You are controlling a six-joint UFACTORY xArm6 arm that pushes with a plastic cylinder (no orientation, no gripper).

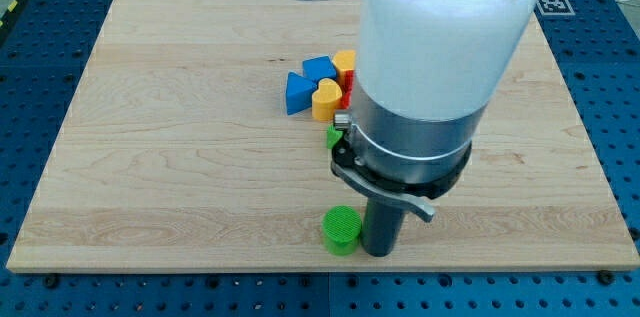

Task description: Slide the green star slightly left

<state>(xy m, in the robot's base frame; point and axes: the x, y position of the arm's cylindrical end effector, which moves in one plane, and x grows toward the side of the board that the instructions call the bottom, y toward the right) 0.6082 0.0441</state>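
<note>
My tip (379, 252) rests on the board near the view's bottom, just right of a green cylinder (341, 230), close to it or touching. A small bit of another green block (333, 137), likely the green star, shows at the left edge of the arm body; most of it is hidden behind the arm. It lies just below the cluster of blocks.
A cluster sits at the board's centre top: a blue triangle block (297, 93), a blue block (319, 67), a yellow heart (325, 101), a yellow block (345, 61) and a red block (347, 82). The large white arm body (440, 47) hides the board behind it.
</note>
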